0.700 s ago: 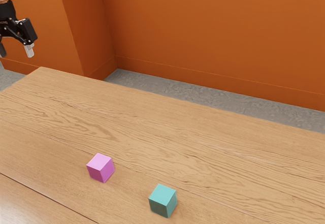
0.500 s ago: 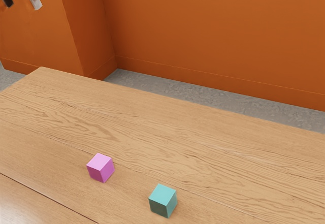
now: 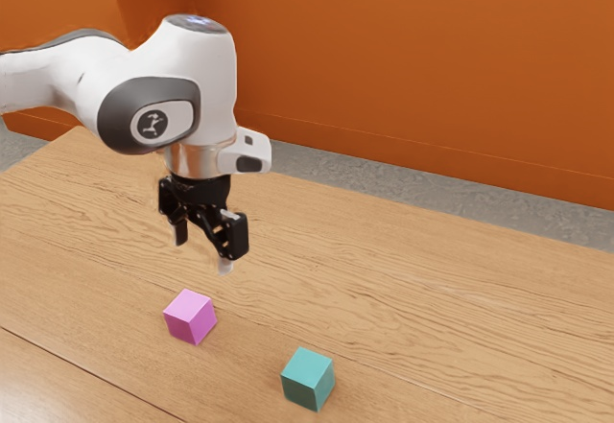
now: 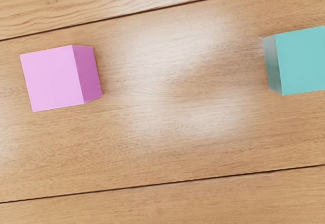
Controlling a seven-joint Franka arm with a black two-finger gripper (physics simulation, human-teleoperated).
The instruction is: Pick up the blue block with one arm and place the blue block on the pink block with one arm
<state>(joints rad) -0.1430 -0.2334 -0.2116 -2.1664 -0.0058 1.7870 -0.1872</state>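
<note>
A pink block [image 3: 189, 317] rests on the wooden table [image 3: 403, 279] near its front edge. To the exterior view's right of it, a short gap away, sits the blue-green block [image 3: 307, 379]. My gripper [image 3: 201, 254] hangs open a little above the table, just behind the pink block, with nothing between its fingers. Under my hand the wrist view has the pink block [image 4: 58, 76] and the blue-green block [image 4: 297, 60] lying apart on the wood, each resting flat.
Orange walls [image 3: 432, 49] rise behind the table, with a strip of grey floor [image 3: 422, 188] along their foot. A seam in the tabletop [image 3: 86, 370] runs close in front of the blocks.
The arm has swung from the exterior view's upper left corner down over the table; the gripper now hangs just behind the pink block. Both blocks are where they were.
</note>
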